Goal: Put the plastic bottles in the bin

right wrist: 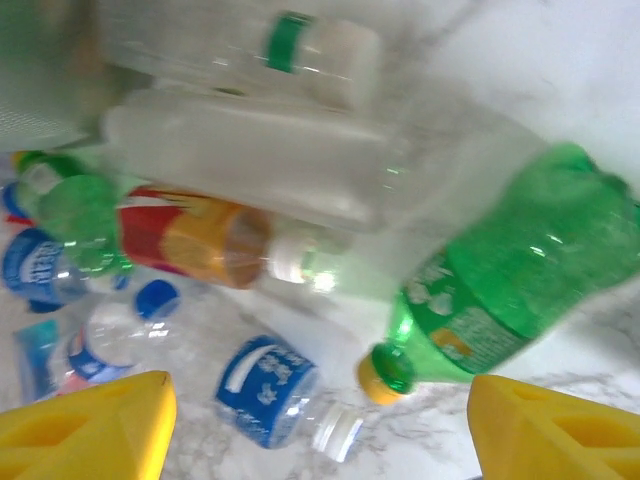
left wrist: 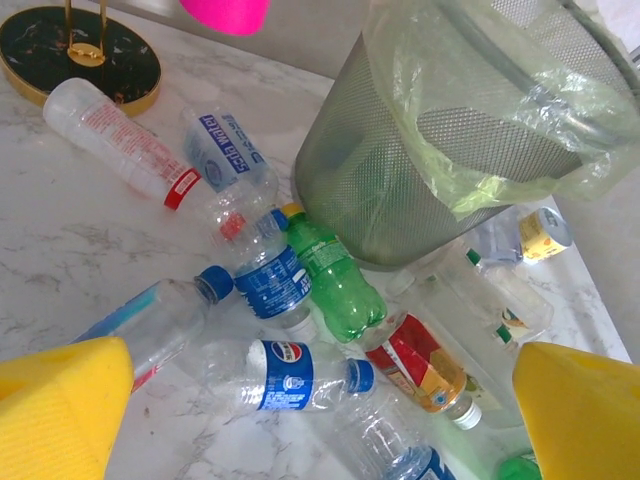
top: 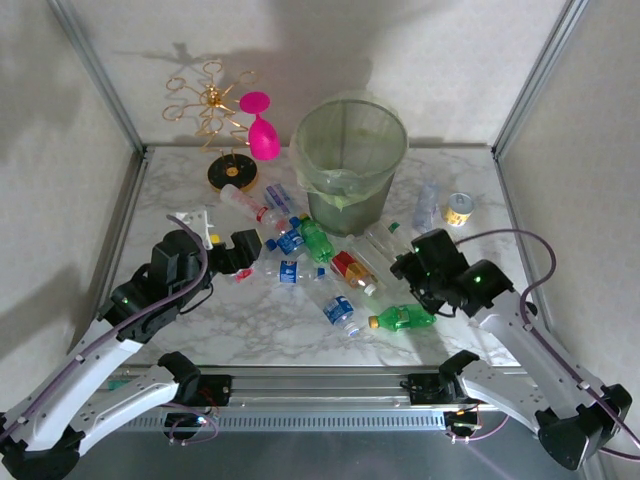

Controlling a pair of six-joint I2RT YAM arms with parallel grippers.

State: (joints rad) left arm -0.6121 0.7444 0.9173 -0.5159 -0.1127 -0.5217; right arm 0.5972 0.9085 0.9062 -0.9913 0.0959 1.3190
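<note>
Bottles (top: 345,268) of clear and green plastic lie scattered on the marble tabletop (top: 250,335) just in front of the bin (top: 350,150), between my two arms, with the job seemingly yet to be done. My left fingers (left wrist: 60,410) are spread wide and empty above a clear, blue-labelled bottle (left wrist: 290,375) lying on its side. My right fingers (right wrist: 85,425) are also apart and hold nothing, poised near a green bottle with a yellow cap (right wrist: 510,270) at the near edge of the heap. I judge the step to be the approach to a pick. To do it well I should take that outlying green bottle first, come down until my fingers straddle the fat middle of its body rather than the neck, and close squarely across it, since these light round shells are likely to roll or squirt aside. I should then lift high enough to clear the rim and its loose green liner (left wrist: 500,150) before letting go.
</note>
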